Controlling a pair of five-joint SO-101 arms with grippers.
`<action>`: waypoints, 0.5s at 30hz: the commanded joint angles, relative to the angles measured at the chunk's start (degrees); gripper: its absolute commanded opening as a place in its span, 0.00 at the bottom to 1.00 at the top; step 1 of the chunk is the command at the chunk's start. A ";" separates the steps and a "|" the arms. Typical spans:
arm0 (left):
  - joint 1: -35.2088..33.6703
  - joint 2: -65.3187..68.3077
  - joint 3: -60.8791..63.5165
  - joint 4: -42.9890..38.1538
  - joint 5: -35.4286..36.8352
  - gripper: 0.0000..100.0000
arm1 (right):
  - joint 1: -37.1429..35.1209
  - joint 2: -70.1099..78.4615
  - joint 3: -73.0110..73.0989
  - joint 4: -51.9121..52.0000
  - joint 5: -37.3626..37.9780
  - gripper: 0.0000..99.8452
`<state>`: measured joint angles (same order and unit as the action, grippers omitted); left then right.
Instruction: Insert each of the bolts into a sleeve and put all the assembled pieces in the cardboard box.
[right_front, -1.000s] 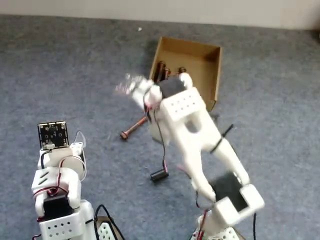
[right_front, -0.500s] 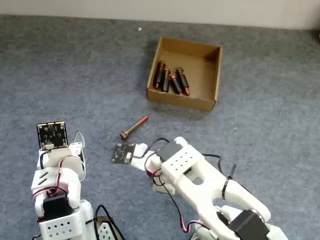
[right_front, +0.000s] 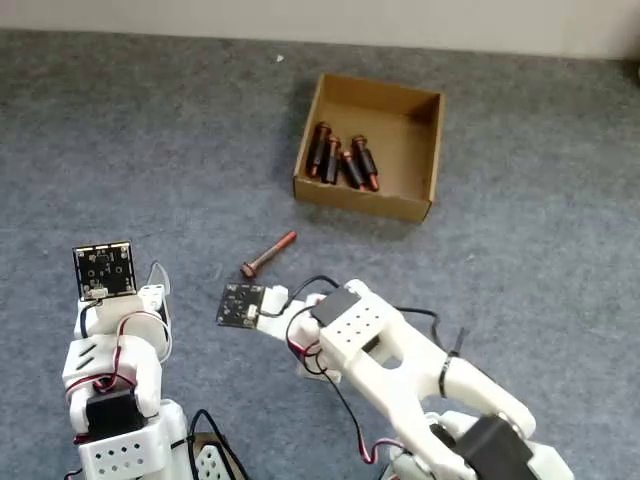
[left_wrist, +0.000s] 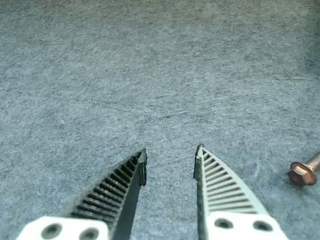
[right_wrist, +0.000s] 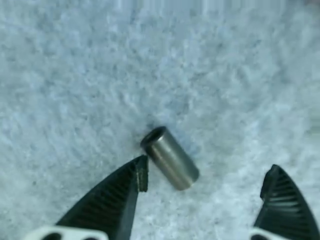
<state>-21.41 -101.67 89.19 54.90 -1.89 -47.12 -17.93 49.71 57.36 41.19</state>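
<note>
A dark metal sleeve (right_wrist: 170, 158) lies on its side on the grey carpet, close to one finger of my open right gripper (right_wrist: 207, 176), with nothing gripped. In the high view the right arm (right_front: 365, 335) leans low over that spot and covers the sleeve. A loose copper bolt (right_front: 268, 255) lies on the carpet just beyond that arm. Its head (left_wrist: 303, 173) shows off to one side of my open, empty left gripper (left_wrist: 171, 159). The left arm (right_front: 110, 370) stands at the near left. The cardboard box (right_front: 425, 150) at the back holds several assembled pieces (right_front: 340, 160).
Grey carpet covers the whole work surface. A pale wall edge runs along the far side behind the box. Open carpet lies between the loose bolt and the box, and to the left of the bolt.
The right arm has swung back from over the box and come down low over the carpet where the sleeve lies. The left arm has kept still.
</note>
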 joint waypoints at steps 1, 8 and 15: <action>-0.13 0.04 -0.66 -1.32 -0.53 0.18 | -1.36 6.90 -0.31 -2.15 0.53 0.33; -0.13 0.04 -0.57 -1.32 -0.53 0.18 | -1.36 12.97 -0.48 -5.93 0.44 0.32; -0.13 0.04 -0.57 -1.32 -0.53 0.18 | -1.19 10.51 -0.57 -5.93 -0.62 0.04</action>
<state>-21.41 -101.67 89.19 54.90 -1.89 -47.65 -6.86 48.75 54.02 41.45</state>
